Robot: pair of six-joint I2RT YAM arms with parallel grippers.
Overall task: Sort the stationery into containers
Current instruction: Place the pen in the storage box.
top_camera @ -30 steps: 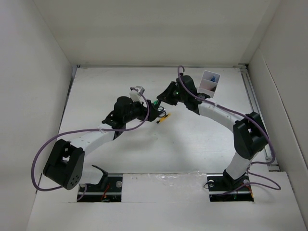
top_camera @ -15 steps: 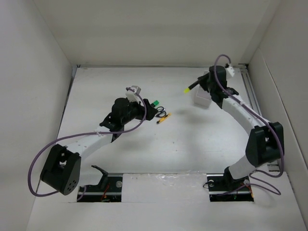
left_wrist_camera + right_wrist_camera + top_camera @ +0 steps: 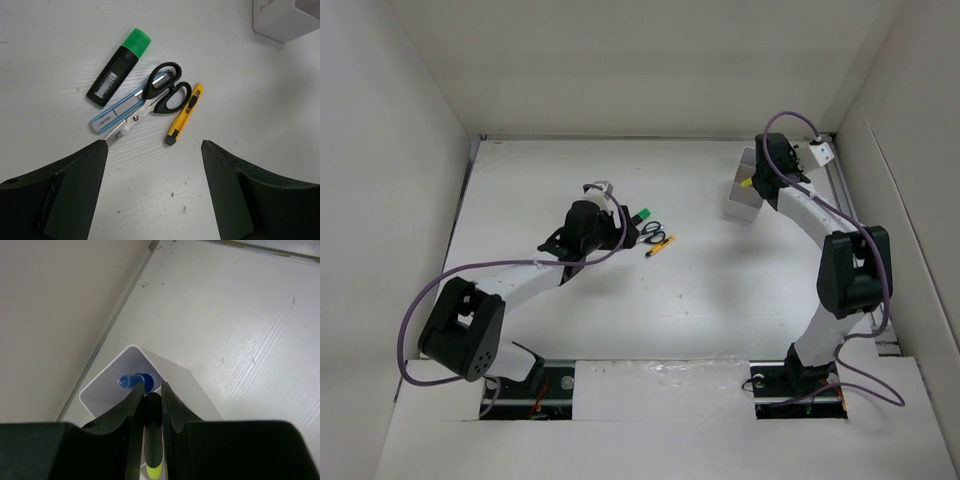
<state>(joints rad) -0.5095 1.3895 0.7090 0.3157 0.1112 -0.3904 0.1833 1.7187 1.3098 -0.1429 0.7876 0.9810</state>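
Observation:
My right gripper point(image 3: 151, 387) is shut on a yellow highlighter point(image 3: 154, 442) with a black body, held over the white container point(image 3: 105, 385) at the back right. A clear-blue pen point(image 3: 134, 381) stands inside that container. In the top view the right gripper point(image 3: 757, 182) is at the container point(image 3: 741, 199). My left gripper point(image 3: 154, 147) is open and empty, just short of a green highlighter point(image 3: 118, 68), black-handled scissors point(image 3: 159, 94) lying on a blue-white sheath, and a yellow-black cutter point(image 3: 184, 114). These lie together mid-table point(image 3: 653, 235).
White walls enclose the table on the left, back and right. A metal rail point(image 3: 848, 215) runs along the right edge beside the container. A corner of the white container point(image 3: 287, 20) shows at the top right of the left wrist view.
My right arm has swung from the middle of the table to the back right with the yellow highlighter and now holds it over the container. My left arm has shifted only slightly.

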